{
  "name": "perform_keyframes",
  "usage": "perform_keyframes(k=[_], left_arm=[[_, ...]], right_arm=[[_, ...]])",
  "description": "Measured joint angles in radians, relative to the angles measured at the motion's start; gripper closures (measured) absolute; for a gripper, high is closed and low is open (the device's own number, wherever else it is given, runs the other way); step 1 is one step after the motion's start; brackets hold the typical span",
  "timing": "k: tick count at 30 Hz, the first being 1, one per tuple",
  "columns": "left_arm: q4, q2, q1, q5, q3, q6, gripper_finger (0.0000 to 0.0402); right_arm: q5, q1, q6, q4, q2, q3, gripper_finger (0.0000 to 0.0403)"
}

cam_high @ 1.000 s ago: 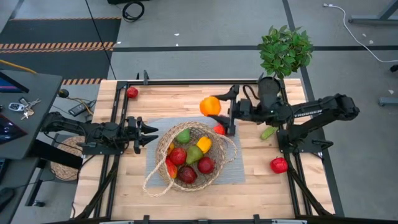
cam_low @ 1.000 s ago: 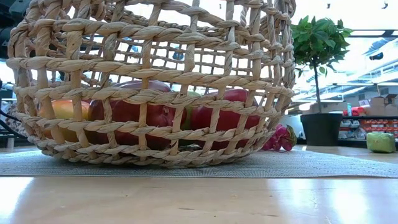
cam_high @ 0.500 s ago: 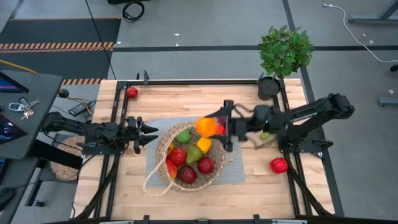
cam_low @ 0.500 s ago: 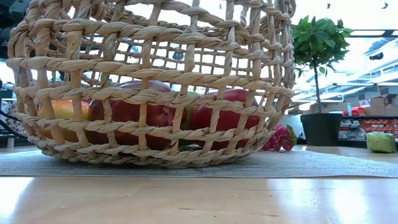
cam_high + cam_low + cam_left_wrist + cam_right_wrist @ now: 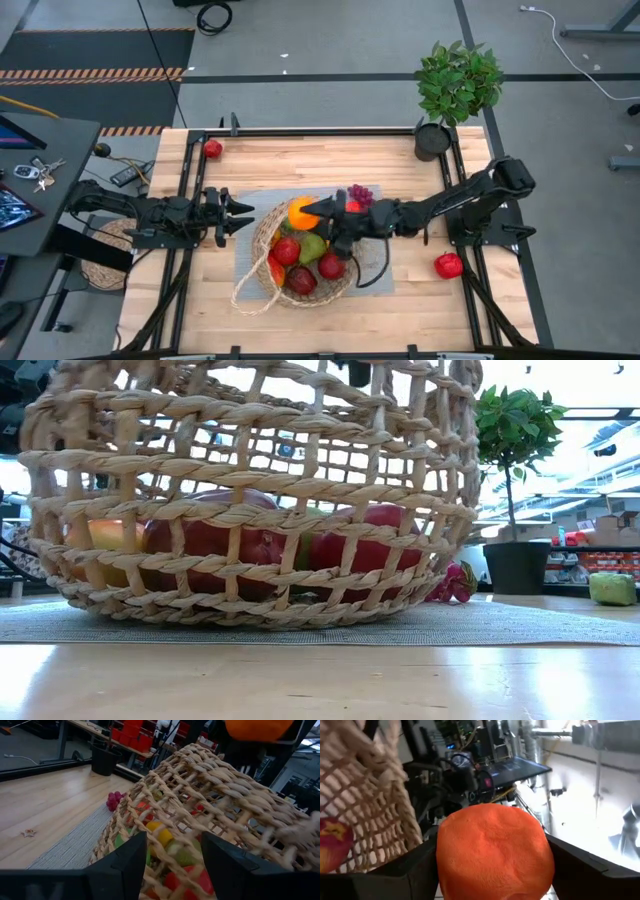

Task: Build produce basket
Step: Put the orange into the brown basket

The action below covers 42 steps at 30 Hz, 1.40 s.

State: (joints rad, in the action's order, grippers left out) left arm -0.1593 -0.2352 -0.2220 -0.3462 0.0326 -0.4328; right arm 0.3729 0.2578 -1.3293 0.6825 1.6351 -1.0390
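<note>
One orange (image 5: 302, 212) sat clamped in my right gripper (image 5: 312, 212) over the basket (image 5: 262, 232) rim, above piled fruit (image 5: 300, 262). Released there, I judged it might roll off the heap or out. Left gripper (image 5: 243, 213) waited part open beside the basket.

We see a grey concrete floor (image 5: 330, 45) beyond the wooden table (image 5: 300, 160), crossed by a dark line, with a striped hazard mat (image 5: 95, 73) far left. A dark desk (image 5: 35, 180) holding keys (image 5: 38, 172) stands left.
</note>
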Motion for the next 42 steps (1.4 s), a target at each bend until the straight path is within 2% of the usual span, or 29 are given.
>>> perform_keyframes(k=[5,17,23,29,35,42], left_arm=[[0.0,0.0,0.0,0.0,0.0,0.0,0.0205],[0.001,0.0,0.0,0.0,0.0,0.0,0.0203],[0.001,0.0,0.0,0.0,0.0,0.0,0.0207],[0.001,0.0,0.0,0.0,0.0,0.0,0.0206],[0.001,0.0,0.0,0.0,0.0,0.0,0.0207],[0.001,0.0,0.0,0.0,0.0,0.0,0.0205]], right_arm=[[0.0,0.003,-0.086,0.031,0.053,-0.029,0.0095],[-0.031,0.001,-0.072,0.058,0.066,-0.043,0.0095],[-0.09,-0.011,0.156,0.114,0.066,-0.043,0.0095],[-0.109,-0.02,0.479,0.186,0.065,-0.043,0.0095],[-0.045,-0.015,0.772,0.19,0.011,-0.042,0.0095],[-0.018,-0.017,1.005,0.193,-0.107,-0.042,0.0095]])
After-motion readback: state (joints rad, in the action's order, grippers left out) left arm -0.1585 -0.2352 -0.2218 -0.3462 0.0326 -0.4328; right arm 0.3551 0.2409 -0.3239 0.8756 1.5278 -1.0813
